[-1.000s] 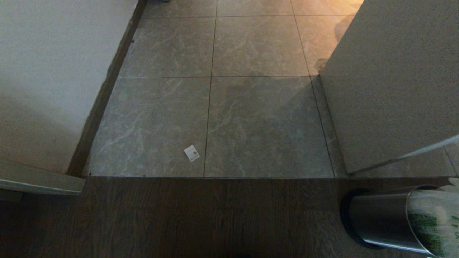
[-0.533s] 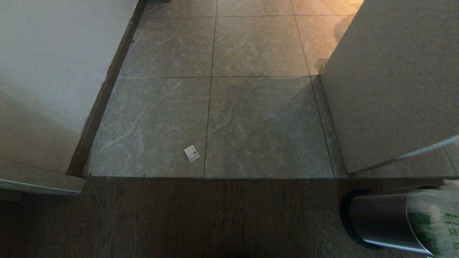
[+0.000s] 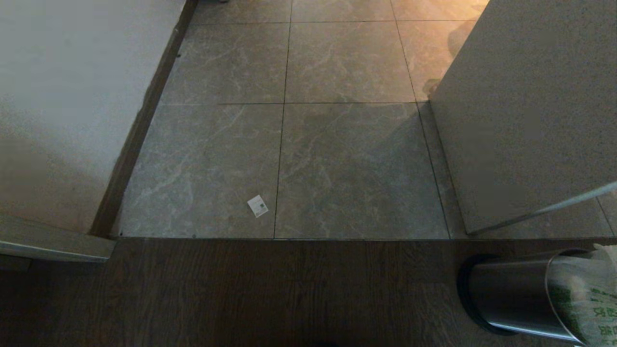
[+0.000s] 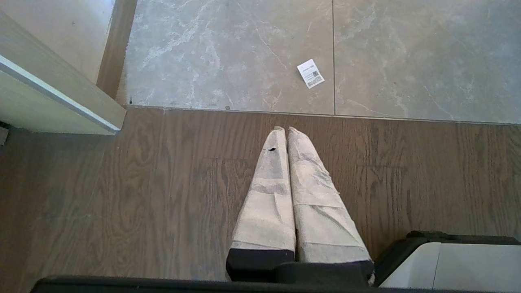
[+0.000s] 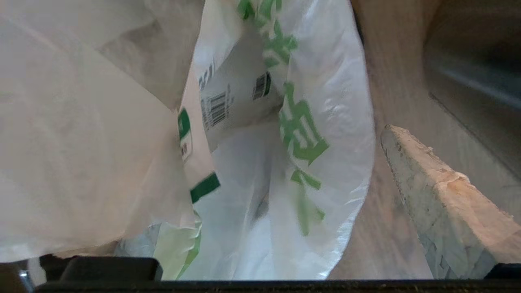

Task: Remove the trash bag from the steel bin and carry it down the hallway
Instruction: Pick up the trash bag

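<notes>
A tiled hallway [image 3: 337, 135] fills the upper middle of the head view, with a white wall [image 3: 62, 96] at the upper left and a second white wall [image 3: 530, 111] at the upper right. A small paper slip [image 3: 258, 206] lies on the tiles left of centre. Dark wood flooring [image 3: 241, 294] spans the bottom. At the lower right corner a steel bin [image 3: 506, 294] is seen, with the trash bag [image 3: 590, 299] folded over its rim. In the left wrist view, the left tool [image 4: 286, 131] is pressed together above the wood floor. In the right wrist view, the right tool is spread wide, one finger [image 5: 439, 203] showing beside the bag.
</notes>
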